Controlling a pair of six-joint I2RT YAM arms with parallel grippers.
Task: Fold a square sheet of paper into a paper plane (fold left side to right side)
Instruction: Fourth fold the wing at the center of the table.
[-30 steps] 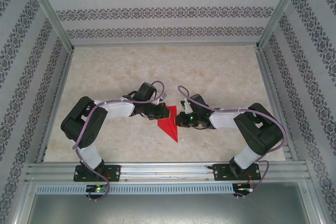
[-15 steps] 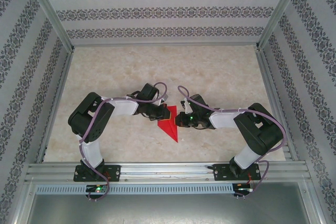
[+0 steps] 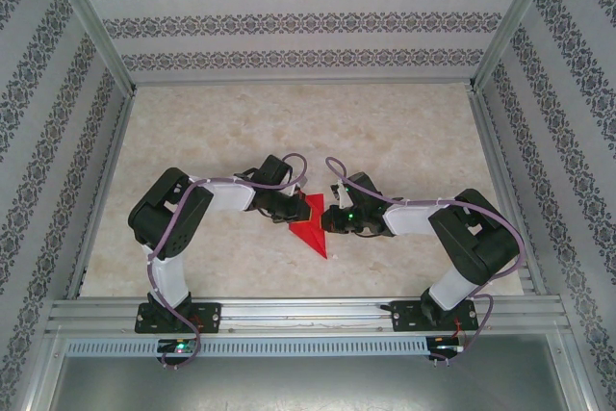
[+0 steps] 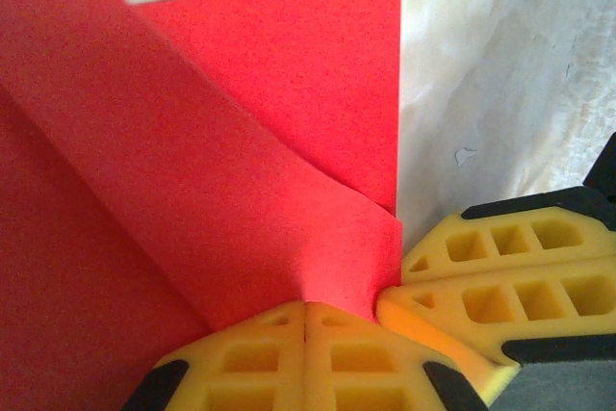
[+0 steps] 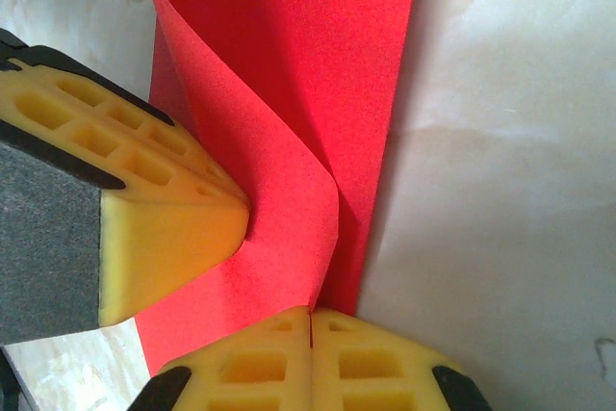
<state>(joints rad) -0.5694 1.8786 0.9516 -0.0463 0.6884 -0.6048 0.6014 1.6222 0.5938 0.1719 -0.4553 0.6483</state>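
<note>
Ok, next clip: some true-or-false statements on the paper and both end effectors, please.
1. The square sheet of paper lies flat and unfolded. False: it is creased to a point, one flap raised.
2. The left end effector and right end effector are both shut. True.
3. The end effectors are far apart. False: they meet at the paper in the middle of the table.
4. The paper's point faces the arm bases. True.

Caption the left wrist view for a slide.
Shut left gripper touching a raised flap of red paper, right gripper beside it.
</note>
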